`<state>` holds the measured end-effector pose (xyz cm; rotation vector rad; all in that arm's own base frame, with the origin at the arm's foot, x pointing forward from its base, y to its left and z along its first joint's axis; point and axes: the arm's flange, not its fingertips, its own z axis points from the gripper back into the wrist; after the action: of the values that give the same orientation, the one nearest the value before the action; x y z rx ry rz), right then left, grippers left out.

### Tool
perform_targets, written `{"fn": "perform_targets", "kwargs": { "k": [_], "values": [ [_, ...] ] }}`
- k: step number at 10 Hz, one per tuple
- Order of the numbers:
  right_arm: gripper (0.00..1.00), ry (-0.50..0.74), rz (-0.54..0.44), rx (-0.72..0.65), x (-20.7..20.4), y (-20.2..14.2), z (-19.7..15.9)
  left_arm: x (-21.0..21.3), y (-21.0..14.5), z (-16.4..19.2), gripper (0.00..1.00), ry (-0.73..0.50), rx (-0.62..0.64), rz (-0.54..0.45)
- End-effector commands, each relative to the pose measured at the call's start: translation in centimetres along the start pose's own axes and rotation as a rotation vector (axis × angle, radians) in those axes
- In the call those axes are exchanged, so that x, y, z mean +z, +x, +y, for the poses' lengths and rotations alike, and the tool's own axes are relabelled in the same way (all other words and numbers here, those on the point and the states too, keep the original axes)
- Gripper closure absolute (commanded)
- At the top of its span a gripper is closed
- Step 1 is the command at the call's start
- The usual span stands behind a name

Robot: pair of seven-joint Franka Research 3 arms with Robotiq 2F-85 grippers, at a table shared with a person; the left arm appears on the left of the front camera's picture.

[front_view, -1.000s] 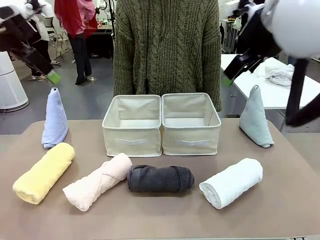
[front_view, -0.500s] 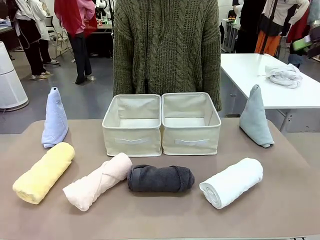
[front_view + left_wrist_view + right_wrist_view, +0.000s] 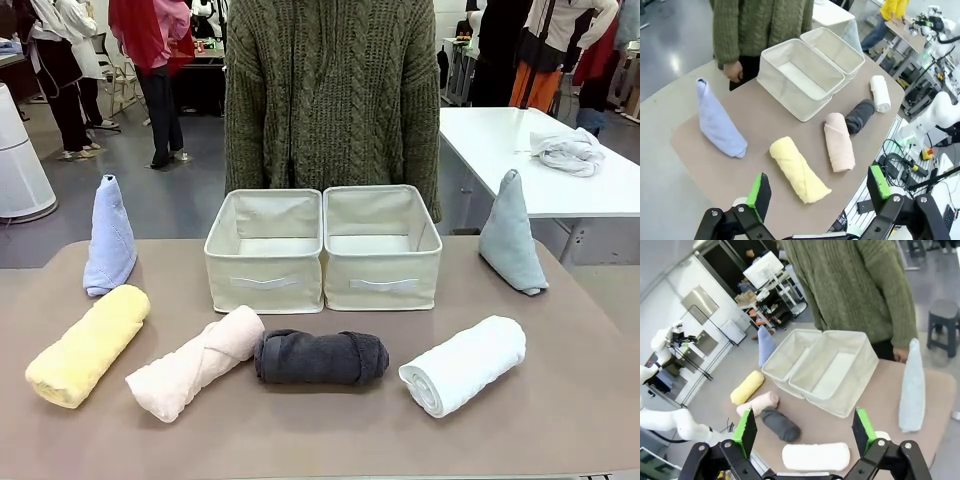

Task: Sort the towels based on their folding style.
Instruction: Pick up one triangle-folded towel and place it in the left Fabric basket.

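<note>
The left gripper [image 3: 819,188] and right gripper [image 3: 804,431] are held wide open, empty. A yellow terry roll [image 3: 88,346], pink roll [image 3: 195,362], dark grey roll [image 3: 321,357] and white roll [image 3: 463,365] are laid nearest, for easy grasping. Behind, beige fabric bins [image 3: 264,275] are set empty, flanked by a periwinkle cone fold [image 3: 109,238] left and a pale blue-grey cone fold [image 3: 511,235] right.

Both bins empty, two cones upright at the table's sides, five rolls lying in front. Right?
No, the front view shows four rolls, not five: yellow roll, pink roll, dark grey roll, white roll. The left bin and right bin are empty; the periwinkle cone and pale blue-grey cone stand upright at the sides.
</note>
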<state>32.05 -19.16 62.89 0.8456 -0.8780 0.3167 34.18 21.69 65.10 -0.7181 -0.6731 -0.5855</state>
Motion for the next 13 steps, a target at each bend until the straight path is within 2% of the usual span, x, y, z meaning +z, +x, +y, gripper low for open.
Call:
{"fn": "perform_targets", "kwargs": {
  "k": [1, 2, 3, 6, 8, 9, 13],
  "values": [
    [0.00, -0.047, 0.063, -0.006, 1.9, -1.6, -0.3, 0.7, -0.5, 0.0, 0.00, -0.006, -0.006, -0.017],
    [0.00, -0.113, 0.133, -0.016, 3.0, -2.2, -1.0, 1.2, -0.7, 0.4, 0.00, -0.010, -0.002, -0.025],
    [0.00, -0.141, 0.161, -0.019, 3.7, -2.7, -1.4, 1.2, -0.9, 0.5, 0.00, -0.010, -0.002, -0.017],
    [0.00, -0.101, 0.295, 0.072, 4.1, -3.9, -1.3, 1.2, -2.8, 0.3, 0.00, -0.023, 0.003, 0.032],
    [0.00, -0.103, 0.283, 0.075, 4.2, -3.9, -1.1, 1.1, -3.1, 0.0, 0.00, -0.041, 0.013, 0.089],
    [0.00, -0.105, 0.267, 0.035, 3.7, -4.0, -1.1, 1.3, -2.5, 0.2, 0.00, -0.025, 0.026, 0.020],
    [0.00, -0.105, 0.267, 0.035, 3.7, -4.0, -1.1, 1.3, -2.5, 0.2, 0.00, -0.025, 0.026, 0.020]
  ]
}}
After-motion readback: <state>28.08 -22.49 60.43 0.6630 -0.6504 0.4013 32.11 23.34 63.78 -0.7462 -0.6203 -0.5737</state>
